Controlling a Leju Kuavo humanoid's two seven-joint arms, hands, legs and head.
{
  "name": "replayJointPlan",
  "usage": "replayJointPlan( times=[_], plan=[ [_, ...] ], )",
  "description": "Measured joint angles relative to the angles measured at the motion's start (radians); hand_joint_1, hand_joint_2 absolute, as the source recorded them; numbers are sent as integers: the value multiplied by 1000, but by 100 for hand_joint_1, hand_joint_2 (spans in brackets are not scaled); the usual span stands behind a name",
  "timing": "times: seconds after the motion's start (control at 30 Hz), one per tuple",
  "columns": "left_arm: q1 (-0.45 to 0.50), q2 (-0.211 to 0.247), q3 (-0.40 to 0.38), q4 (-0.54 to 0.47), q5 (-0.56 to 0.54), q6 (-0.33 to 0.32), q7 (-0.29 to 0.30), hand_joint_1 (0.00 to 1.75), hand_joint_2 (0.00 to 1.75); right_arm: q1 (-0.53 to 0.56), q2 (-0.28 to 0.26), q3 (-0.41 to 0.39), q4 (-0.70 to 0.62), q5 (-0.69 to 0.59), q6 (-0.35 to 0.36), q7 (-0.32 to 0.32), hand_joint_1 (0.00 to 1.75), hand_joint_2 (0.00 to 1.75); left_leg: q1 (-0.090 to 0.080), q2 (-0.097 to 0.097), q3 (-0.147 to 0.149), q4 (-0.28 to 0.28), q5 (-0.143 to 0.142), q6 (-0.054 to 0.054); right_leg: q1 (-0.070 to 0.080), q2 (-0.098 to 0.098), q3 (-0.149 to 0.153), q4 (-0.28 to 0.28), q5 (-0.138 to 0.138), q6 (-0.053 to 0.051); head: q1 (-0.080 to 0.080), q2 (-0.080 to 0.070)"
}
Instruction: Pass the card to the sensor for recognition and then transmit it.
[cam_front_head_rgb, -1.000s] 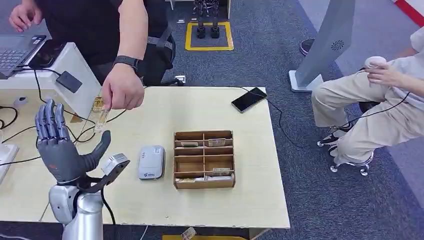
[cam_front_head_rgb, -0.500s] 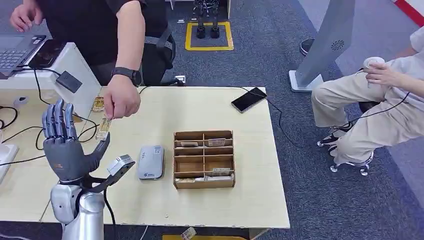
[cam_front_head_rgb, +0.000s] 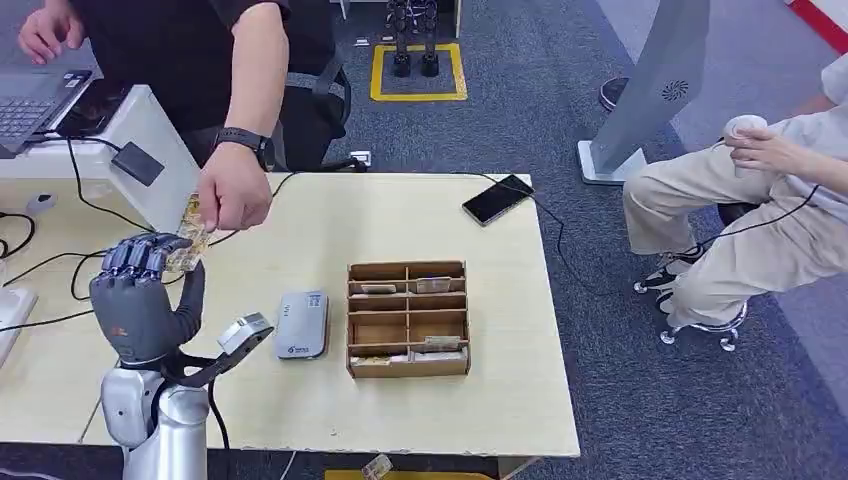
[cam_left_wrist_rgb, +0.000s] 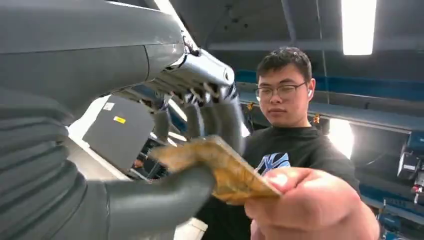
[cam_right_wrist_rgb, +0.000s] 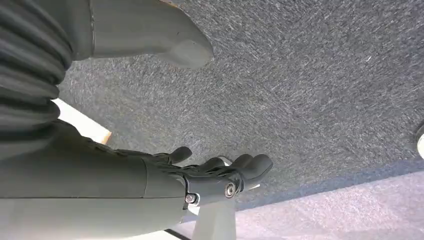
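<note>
The task is at its very start, judging by the handover under way: at ten o'clock on the pale wooden table (cam_front_head_rgb: 480, 400), the robot's left hand (cam_front_head_rgb: 143, 290) closes thumb and fingers on the thin yellowish card (cam_front_head_rgb: 188, 245) while a person's hand (cam_front_head_rgb: 233, 197) also pinches it. The grey flat card sensor (cam_front_head_rgb: 303, 324) waits near centre; scanning and transmitting remain. The right hand (cam_right_wrist_rgb: 220, 172) hangs over carpet, holding nothing, fingers loosely extended.

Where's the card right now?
In the head view the card is over the table's left side, caught between the left hand's fingertips and the person's hand, which also holds it, up-left of the grey card reader.
</note>
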Motion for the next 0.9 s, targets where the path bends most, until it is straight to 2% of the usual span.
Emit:
replayJointPlan(
  times=[0.33, 0.57, 0.9],
  plan=[
    [0, 0, 0, -1, -23, 0, 0, 175, 175, 0, 0, 0, 0, -3, 0, 0, 0, 175, 0, 0, 0, 0, 0, 0, 0, 0, 0, 0, 0, 0, 0, 0],
    [0, 0, 1, -1, 26, 0, 0, 175, 175, 0, 0, 0, 0, -9, 0, 0, 0, 175, 0, 0, 0, 0, 0, 0, 0, 0, 0, 0, 0, 0, 0, 0],
    [4, 0, 19, -1, 25, 0, 0, 175, 175, 0, 0, 0, 0, -21, 0, 10, 0, 175, 0, 0, 0, 0, 0, 0, 0, 0, 0, 0, 0, 0, 0, 0]
  ],
)
